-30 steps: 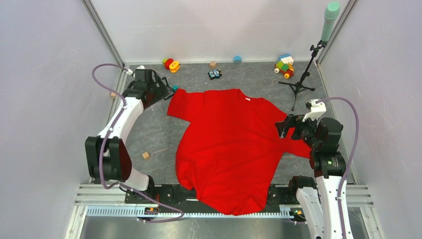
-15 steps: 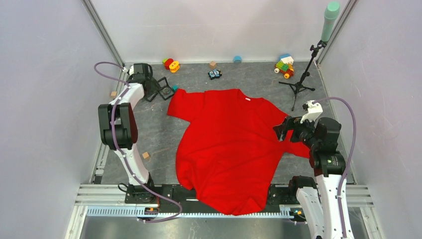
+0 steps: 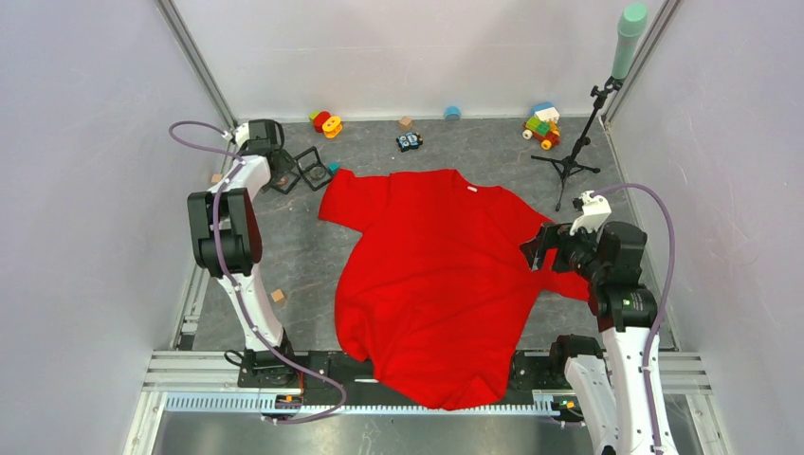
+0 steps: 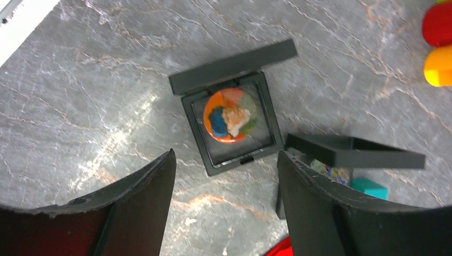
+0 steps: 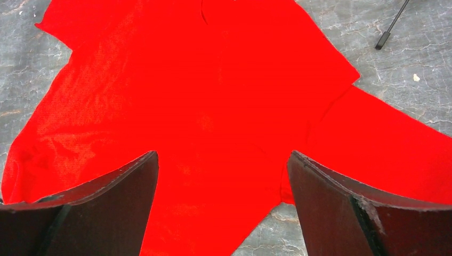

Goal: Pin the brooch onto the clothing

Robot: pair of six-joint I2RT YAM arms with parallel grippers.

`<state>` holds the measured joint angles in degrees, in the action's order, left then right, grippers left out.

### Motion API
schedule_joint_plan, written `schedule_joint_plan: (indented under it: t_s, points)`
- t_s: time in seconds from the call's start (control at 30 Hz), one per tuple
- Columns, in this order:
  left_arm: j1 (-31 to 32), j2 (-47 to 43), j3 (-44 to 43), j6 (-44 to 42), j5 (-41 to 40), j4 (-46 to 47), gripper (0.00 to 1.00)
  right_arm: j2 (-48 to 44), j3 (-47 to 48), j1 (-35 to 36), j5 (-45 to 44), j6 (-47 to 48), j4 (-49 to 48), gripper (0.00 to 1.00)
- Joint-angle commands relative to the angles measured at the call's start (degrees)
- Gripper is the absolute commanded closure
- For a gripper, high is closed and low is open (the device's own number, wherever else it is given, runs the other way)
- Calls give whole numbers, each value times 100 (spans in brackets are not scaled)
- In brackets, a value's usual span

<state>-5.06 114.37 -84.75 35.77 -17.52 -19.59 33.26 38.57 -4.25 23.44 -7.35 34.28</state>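
Two black boxes (image 4: 234,64), one clearly visible brooch (image 4: 230,114), one red T-shirt (image 3: 436,284); left hand (image 4: 226,157) and right hand (image 5: 224,154) spread apart, empty.

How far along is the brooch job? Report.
Done: the red T-shirt lies spread flat. In hand: the left gripper, open, hovers over the brooch, which sits in its open black box. Left: grasp the brooch, carry it over, pin it. The right gripper hangs open above the shirt.

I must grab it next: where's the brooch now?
Left wrist view: the brooch lies in an open black box on the table, ahead of the open jaws of the left gripper, left of another box.
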Motion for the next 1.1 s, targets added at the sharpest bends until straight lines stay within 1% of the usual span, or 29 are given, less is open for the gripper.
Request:
schedule_joint_plan:
  t_s: [0.0,0.23,0.47,0.57,0.97,1.07]
  points:
    - [-175,330,-408,80,-78,7,24,44,56,-23,-24,59,-70,5]
    - [-206,858,-1104,-346,-65,-344,24,178,65,-23,105,-20,-183,5]
    - [-232,1227,-1466,-335,-48,-613,25,248,19,-23,77,-34,-203,6]
    - [-231,1216,-1395,-302,-35,-620,28,241,6,-23,49,-40,-203,6]
    - [-241,1107,-1022,-328,46,-548,29,165,-86,-23,20,-13,-166,6]
    - [-241,1099,-1011,-351,97,-537,32,151,-110,-23,28,-26,-174,6]
